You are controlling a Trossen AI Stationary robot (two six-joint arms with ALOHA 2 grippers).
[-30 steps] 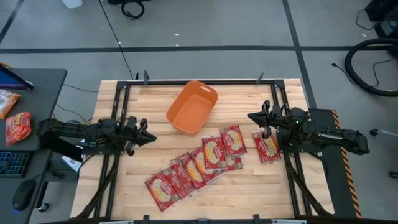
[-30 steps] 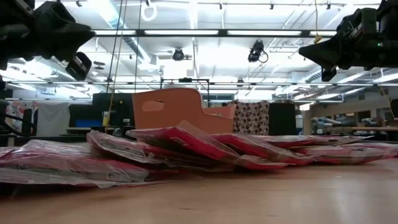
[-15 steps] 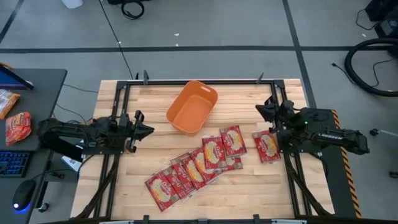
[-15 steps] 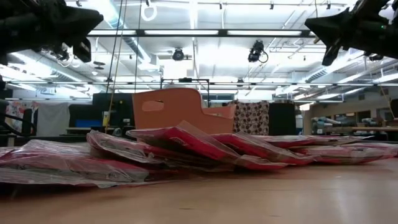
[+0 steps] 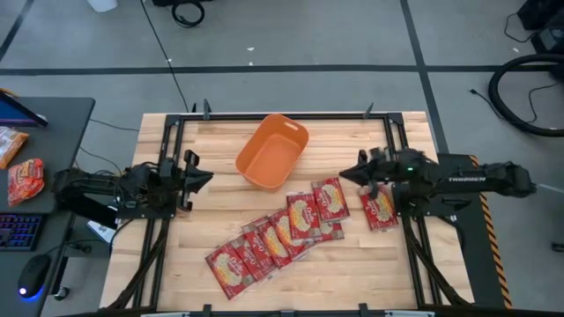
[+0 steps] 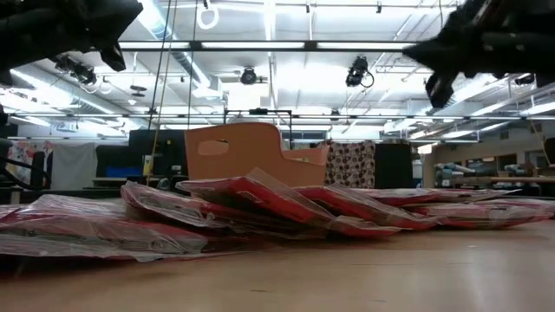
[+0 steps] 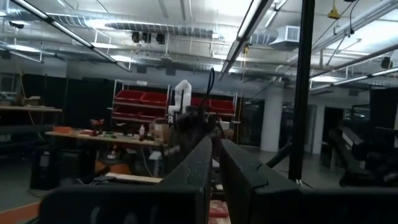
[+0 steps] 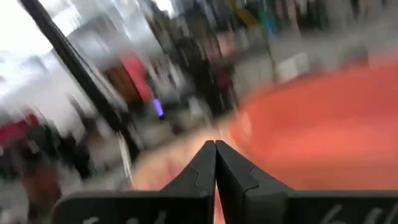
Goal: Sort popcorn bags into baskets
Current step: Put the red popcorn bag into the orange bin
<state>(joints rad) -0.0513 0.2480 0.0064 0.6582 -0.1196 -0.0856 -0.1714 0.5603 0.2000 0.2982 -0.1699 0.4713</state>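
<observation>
High view: the popcorn bags [image 5: 280, 236] lie in an overlapping diagonal row across the middle of the wooden table [image 5: 220, 220], running from the near left up toward the right, and one more popcorn bag [image 5: 379, 209] lies by itself just to the right of that row. None of them is in the orange basket [image 5: 271, 151], which sits empty at the far side of the table, a little left of centre and only slightly apart from the nearest packet. In the low view the packets form a glossy red heap [image 6: 260, 204] with the basket's wall [image 6: 238, 152] rising behind them.

The right gripper [image 5: 345, 176] hangs in the air between the basket and the lone packet, above the upper end of the row, its fingers pressed together and holding nothing; its own wrist picture is badly smeared, so what lies under it is hard to make out beyond an orange-red mass. The left gripper [image 5: 208, 179] waits over the table's left side, left of the basket, pointing toward the centre, with its fingers [image 7: 199, 168] nearly together, only a thin gap between them, and nothing in them.
</observation>
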